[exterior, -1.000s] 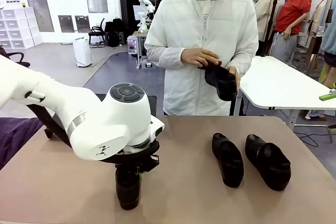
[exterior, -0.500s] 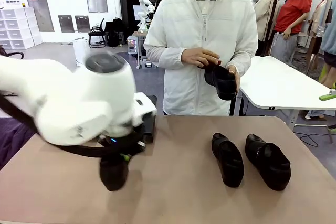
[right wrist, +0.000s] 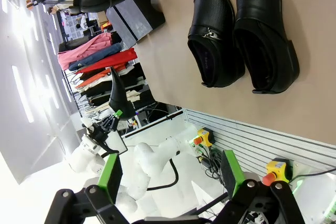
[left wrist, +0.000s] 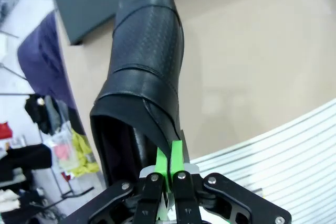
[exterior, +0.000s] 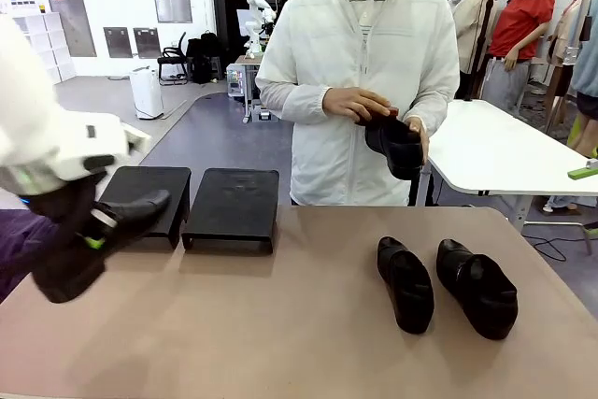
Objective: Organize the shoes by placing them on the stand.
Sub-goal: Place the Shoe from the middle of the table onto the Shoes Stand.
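Held shoe (exterior: 131, 214): it hangs in the air at the near left of the tabletop (exterior: 299, 334), tilted, toe aimed at the stand. I judge it is angled this way to match the slope it must land on.
Left gripper (left wrist: 169, 153): clamped shut on the thin leather rim at the heel opening. The grip at the back leaves the sole and toe free, so you can set the shoe down toe-first.
Right gripper (right wrist: 170, 174): jaws wide apart, holding nothing, hanging off to the right of the pair of shoes.
Pair of shoes (exterior: 439, 285): they lie side by side on the right half of the tabletop, soles down, almost touching, well apart from the stand. Probably your next picks.
Stand (exterior: 232, 207): both platforms are bare, at the far left edge of the tabletop. The held shoe's toe overlaps the left platform in the front view; you cannot tell whether it is over it or just short.
Fourth shoe (exterior: 394, 145): gripped in the person's hands (exterior: 355, 102) beyond the far edge, off the tabletop, seemingly waiting to be handed over or set down.
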Motion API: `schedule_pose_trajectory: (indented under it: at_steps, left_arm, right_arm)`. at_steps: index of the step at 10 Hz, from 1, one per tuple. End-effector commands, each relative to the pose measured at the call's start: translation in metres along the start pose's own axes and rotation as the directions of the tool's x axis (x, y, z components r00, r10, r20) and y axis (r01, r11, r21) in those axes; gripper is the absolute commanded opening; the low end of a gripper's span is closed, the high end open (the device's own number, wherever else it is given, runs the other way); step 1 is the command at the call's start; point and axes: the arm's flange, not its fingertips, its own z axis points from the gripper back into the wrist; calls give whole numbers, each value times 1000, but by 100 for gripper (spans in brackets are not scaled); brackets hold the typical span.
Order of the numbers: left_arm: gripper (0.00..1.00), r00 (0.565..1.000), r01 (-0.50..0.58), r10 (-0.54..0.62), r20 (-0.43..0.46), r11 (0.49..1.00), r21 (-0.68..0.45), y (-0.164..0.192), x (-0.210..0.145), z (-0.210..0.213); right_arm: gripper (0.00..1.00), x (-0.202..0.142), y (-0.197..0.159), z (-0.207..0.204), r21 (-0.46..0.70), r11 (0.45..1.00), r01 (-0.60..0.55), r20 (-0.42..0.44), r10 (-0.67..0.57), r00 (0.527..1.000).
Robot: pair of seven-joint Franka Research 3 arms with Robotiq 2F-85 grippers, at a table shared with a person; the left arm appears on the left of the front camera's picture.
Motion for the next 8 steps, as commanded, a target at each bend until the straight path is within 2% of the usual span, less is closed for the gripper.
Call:
schedule_pose_trajectory:
  at_steps: [1, 2, 3, 4, 8]
  left_arm:
    - [0, 986, -164, 164, -12, 986, -3, 44, -79, -39]
    - [0, 972, -235, 234, -27, 972, -21, 56, -96, -45]
    - [0, 928, -365, 363, -82, 931, -13, 62, -104, -51]
    - [0, 986, -163, 163, -38, 987, -2, 56, -16, 4]
    - [0, 986, -163, 163, -38, 987, -2, 56, -16, 4]
  right_arm:
    - [100, -1, 1, 3, -10, 1000, -11, -4, 11, 1000]
    - [100, -1, 1, 3, -10, 1000, -11, -4, 11, 1000]
    - [100, -1, 1, 3, -10, 1000, -11, -4, 11, 1000]
    - [100, -1, 1, 3, -10, 1000, -11, -4, 11, 1000]
    - [100, -1, 1, 3, -10, 1000, -11, -4, 11, 1000]
